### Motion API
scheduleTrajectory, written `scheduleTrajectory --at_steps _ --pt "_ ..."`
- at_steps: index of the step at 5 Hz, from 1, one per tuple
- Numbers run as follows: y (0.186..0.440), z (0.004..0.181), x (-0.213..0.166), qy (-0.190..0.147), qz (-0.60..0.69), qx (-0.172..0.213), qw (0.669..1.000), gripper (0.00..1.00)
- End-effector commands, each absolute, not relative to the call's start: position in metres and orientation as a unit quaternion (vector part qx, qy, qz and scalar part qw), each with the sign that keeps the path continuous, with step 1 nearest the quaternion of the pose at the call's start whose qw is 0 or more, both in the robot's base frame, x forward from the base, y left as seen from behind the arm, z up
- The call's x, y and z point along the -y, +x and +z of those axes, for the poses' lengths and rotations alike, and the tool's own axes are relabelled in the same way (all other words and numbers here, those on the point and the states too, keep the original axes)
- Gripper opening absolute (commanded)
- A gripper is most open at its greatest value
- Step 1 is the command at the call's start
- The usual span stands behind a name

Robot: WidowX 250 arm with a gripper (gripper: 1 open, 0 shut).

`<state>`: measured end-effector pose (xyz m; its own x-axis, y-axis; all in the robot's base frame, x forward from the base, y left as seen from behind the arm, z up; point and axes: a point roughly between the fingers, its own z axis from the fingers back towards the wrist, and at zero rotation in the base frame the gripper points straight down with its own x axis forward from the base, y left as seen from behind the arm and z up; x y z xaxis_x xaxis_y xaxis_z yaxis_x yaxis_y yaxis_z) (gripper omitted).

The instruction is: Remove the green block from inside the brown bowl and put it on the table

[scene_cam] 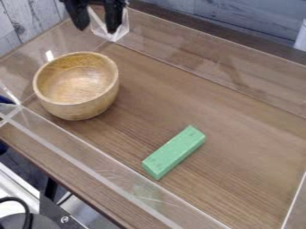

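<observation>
The green block [174, 151] lies flat on the table [227, 98], right of centre and toward the front, pointing diagonally. The brown bowl [77, 85] stands at the left, and its pale interior holds nothing. My gripper [96, 16] hangs at the top left edge of the view, above and behind the bowl, far from the block. Only its dark fingertips [78, 16] show; they stand apart with nothing between them, so it is open.
Low clear acrylic walls [72, 156] edge the tabletop, and a clear acrylic corner piece [116, 29] stands just below the gripper at the back left. Black cables [24, 215] lie beyond the front left edge.
</observation>
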<state>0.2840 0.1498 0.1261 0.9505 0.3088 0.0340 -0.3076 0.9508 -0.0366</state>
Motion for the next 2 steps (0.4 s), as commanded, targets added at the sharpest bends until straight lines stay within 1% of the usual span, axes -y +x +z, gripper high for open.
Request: scheduleTrajectory --at_steps 1,2 --pt "0.302 0.137 -0.143 -0.012 0.151 0.049 0.987 1.0" --pt "0.314 0.133 -0.138 -0.018 0.14 0.051 0.989 1.0"
